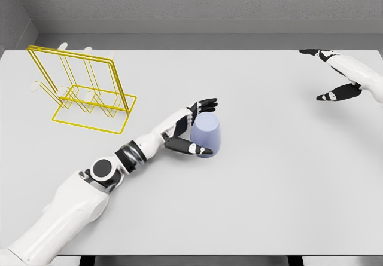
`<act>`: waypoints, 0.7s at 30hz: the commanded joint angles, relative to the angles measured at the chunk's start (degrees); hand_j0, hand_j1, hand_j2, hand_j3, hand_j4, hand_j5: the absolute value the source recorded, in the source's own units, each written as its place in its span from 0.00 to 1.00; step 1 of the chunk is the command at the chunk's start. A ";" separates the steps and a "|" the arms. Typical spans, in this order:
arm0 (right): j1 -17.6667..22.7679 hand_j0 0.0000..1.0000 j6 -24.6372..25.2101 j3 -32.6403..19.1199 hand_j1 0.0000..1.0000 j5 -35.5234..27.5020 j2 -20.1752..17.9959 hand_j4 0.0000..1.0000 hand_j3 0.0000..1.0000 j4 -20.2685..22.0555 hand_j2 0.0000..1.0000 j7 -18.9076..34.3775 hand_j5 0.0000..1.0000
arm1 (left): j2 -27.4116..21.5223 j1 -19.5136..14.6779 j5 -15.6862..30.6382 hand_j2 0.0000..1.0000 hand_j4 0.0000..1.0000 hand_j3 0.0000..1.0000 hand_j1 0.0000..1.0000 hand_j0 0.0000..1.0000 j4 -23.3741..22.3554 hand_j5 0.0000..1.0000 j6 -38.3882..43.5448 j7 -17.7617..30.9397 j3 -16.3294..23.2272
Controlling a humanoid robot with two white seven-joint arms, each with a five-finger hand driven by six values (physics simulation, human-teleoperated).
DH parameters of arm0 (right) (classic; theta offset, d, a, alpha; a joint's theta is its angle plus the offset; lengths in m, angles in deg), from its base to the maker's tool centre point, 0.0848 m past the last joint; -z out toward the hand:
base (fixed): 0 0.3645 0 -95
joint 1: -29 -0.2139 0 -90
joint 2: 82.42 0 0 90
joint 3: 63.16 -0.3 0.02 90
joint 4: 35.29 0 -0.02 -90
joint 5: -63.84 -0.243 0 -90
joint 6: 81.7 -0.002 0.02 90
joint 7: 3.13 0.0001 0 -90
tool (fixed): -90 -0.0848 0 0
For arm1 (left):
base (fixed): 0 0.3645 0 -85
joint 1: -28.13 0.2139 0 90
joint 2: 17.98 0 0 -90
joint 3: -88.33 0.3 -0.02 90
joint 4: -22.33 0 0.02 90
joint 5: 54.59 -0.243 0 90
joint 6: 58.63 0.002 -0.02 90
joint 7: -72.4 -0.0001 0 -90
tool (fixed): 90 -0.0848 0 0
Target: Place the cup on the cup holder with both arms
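Head view: pale grey table (269, 188) filling most of frame, grey wall behind. Lavender cup (206, 134) standing mouth-down (wider end on the tabletop, narrower closed end up), slightly right of table centre. Left hand (190, 128) open around cup from its left side: dark fingers (206, 104) curving past the upper far edge, thumb (187, 147) along the near lower rim; cup between them, not yet gripped. Left arm entering from lower left corner, forearm angled up and right toward cup. Yellow wire cup holder (84, 89) at far left of table, well apart from cup; rectangular base frame flat on the surface, tall wire loops leaning left, white-tipped pegs visible on its far and left sides. Right hand (338, 75) at far right, near table's back edge, well away from cup and holder; fingers spread and relaxed, one dark fingertip group pointing left at top, another lower down, nothing held. Right forearm running off the right edge.
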 commanded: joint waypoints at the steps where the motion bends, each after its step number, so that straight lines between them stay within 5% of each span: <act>1: 0.00 1.00 0.08 -0.06 1.00 -0.41 0.02 1.00 1.00 0.03 1.00 -0.03 1.00 | 0.19 0.00 0.26 0.79 0.79 0.79 0.79 0.79 0.02 0.79 0.00 0.00 0.02; 6: 0.09 1.00 0.08 -0.06 1.00 -0.41 0.02 1.00 1.00 -0.06 1.00 -0.03 1.00 | 0.19 0.00 0.43 0.39 0.39 0.39 0.39 0.39 0.02 0.39 -0.09 0.09 0.02; 16: 0.09 1.00 0.08 -0.06 1.00 -0.41 0.28 1.00 1.00 0.03 1.00 -0.03 1.00 | -0.25 0.70 0.61 0.33 0.33 0.33 0.33 0.33 0.99 0.33 -0.70 2.90 -0.68; 21: 0.09 1.00 0.08 -0.06 1.00 -0.41 0.28 1.00 1.00 -0.06 1.00 -0.03 1.00 | -2.63 2.81 1.40 0.33 0.33 0.33 0.33 0.33 8.45 0.33 -0.62 3.17 -1.03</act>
